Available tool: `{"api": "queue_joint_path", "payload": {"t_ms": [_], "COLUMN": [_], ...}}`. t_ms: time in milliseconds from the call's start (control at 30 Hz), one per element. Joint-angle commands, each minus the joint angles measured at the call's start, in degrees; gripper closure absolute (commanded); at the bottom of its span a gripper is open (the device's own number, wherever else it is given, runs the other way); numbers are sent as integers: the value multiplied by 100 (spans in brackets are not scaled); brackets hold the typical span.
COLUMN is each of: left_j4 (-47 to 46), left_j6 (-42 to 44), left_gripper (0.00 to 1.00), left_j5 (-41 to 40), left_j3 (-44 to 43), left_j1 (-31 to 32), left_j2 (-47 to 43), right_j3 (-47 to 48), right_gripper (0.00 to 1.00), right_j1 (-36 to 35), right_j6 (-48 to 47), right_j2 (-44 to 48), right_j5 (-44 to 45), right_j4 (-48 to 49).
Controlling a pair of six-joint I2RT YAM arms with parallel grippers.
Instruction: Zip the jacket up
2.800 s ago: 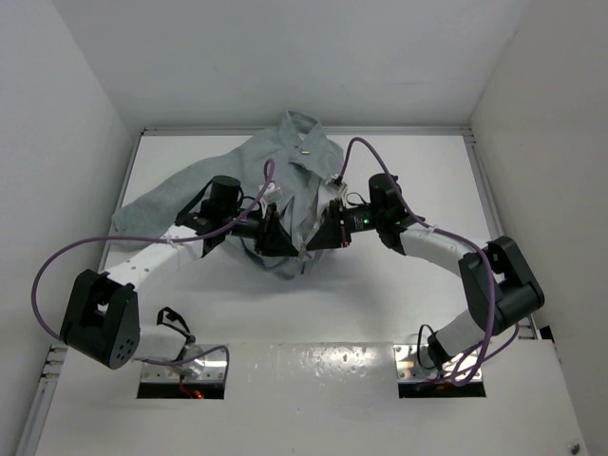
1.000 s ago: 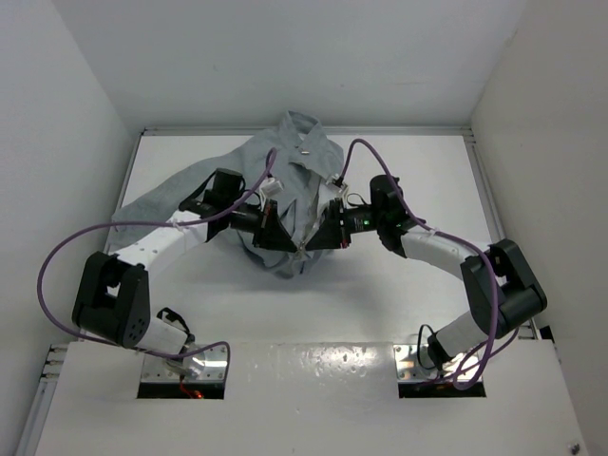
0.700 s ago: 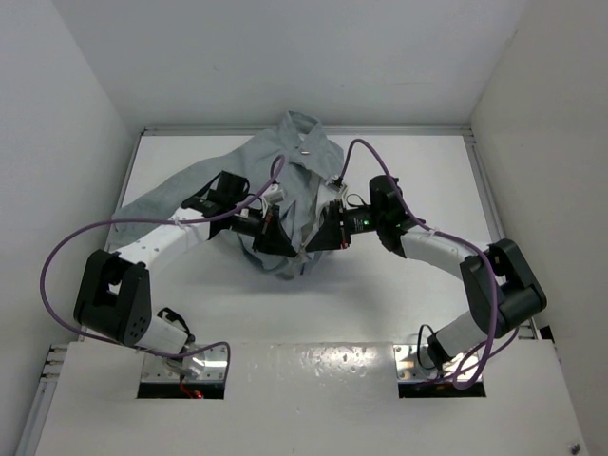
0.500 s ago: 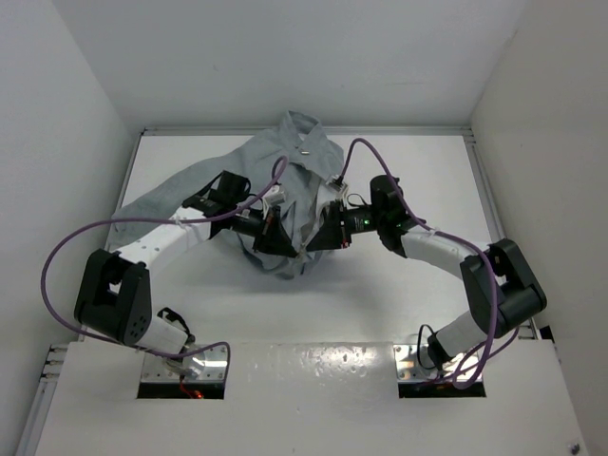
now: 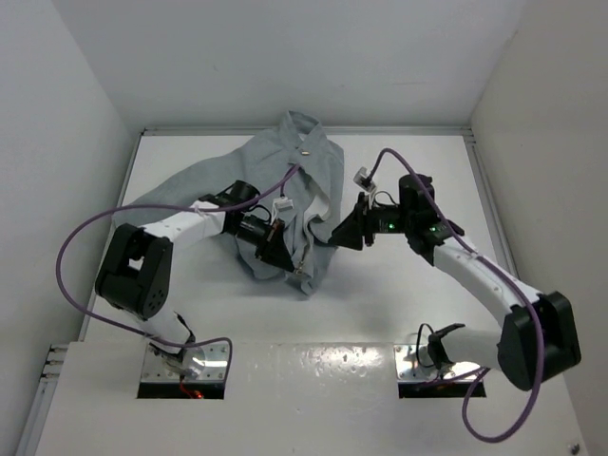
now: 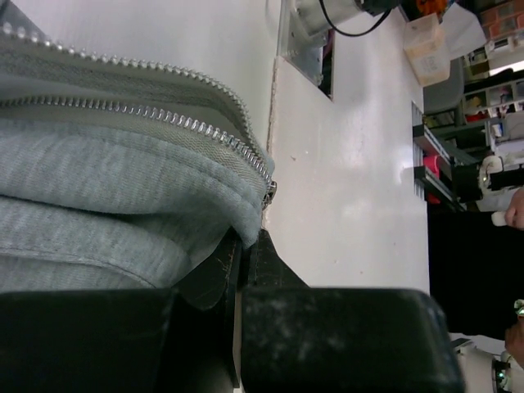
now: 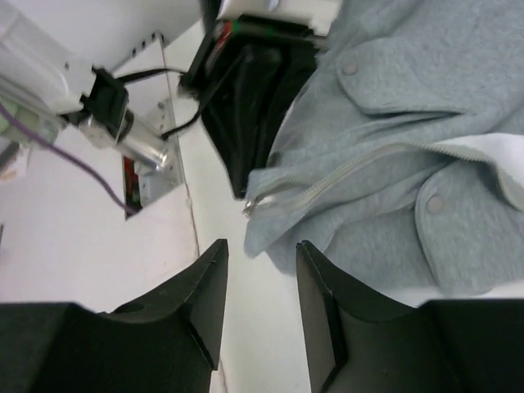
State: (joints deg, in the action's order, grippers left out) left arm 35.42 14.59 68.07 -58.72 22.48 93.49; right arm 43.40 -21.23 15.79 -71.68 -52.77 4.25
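The light grey jacket [image 5: 296,180] lies bunched in the middle of the white table, collar toward the back. My left gripper [image 5: 283,256] is shut on its lower front hem. In the left wrist view my left gripper [image 6: 244,243] pinches the grey fabric [image 6: 106,180] right beside the metal zipper teeth [image 6: 164,116] and the zipper's end [image 6: 268,192]. My right gripper [image 5: 338,235] is open and empty, a little to the right of the jacket. In the right wrist view my right gripper [image 7: 262,250] stands short of the hem, the zipper end [image 7: 250,206] just ahead.
The jacket's left sleeve [image 5: 157,199] trails toward the left wall. Purple cables [image 5: 81,247] loop over both arms. The white mounting plate [image 5: 313,366] runs along the near edge. White walls close in the table on three sides.
My right gripper has let go of the jacket and drawn back to the right, now open. My left gripper has closed on the hem and shifted it slightly toward the near side.
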Motion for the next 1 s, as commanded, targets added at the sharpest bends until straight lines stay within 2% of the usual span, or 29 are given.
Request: {"api": "queue_joint_path", "payload": {"t_ms": [0,67,100,133,167,200,233,267,300,333,433,467,567,667,800,900,967], "left_j4": [79,79,79,79,79,79,79,79,79,79,132,132,132,132,-332,-702,-765], "left_j6": [-88,-88,-157,-228,-228,-289,-351,-352,-404,-404,-562,-676,-877,-1028,-1536,-2089,-2161], "left_gripper": [100,100,100,100,100,100,100,100,100,100,100,100,100,100,100,100,100], "left_j5": [400,461,557,610,732,803,865,866,866,866,866,866,918,848,567,479,479], "left_j3": [-306,-307,-307,-359,-360,-360,-360,-360,-360,-360,-360,-307,-114,18,263,414,475], "left_j1": [64,64,64,64,11,11,11,11,11,11,11,11,11,-42,-42,-42,-94], "left_j2": [37,177,230,353,406,407,485,486,555,556,556,556,328,153,-137,-252,-341], "right_j3": [125,-94,-295,-427,-742,-1110,-1445,-1735,-1834,-1922,-2230,-2396,-2677,-2889,-3380,-3601,-3654], "right_gripper": [61,58,56,51,49,47,41,39,37,37,39,42,47,53,56,55,55], "right_j1": [-82,-415,-582,-1140,-1364,-1766,-2118,-2243,-2506,-2604,-3044,-3279,-3667,-3896,-4432,-4748,-4872], "right_j6": [-927,-1323,-1925,-2253,-3030,-3229,-3545,-3792,-3872,-3951,-4443,-4636,-5085,-5428,-6550,-7001,-7238], "right_j2": [312,672,1108,1260,1410,1759,1867,1929,2043,2053,1957,1869,1701,1710,1701,1780,1763], "right_j5": [41,144,728,1047,1842,2563,2857,3452,3684,4174,4799,4864,5364,5444,5322,4988,4865], "right_j4": [-1241,-1593,-1629,-1673,-1551,-1402,-844,-638,-218,-40,786,1379,2199,2938,4097,4277,4251]}}
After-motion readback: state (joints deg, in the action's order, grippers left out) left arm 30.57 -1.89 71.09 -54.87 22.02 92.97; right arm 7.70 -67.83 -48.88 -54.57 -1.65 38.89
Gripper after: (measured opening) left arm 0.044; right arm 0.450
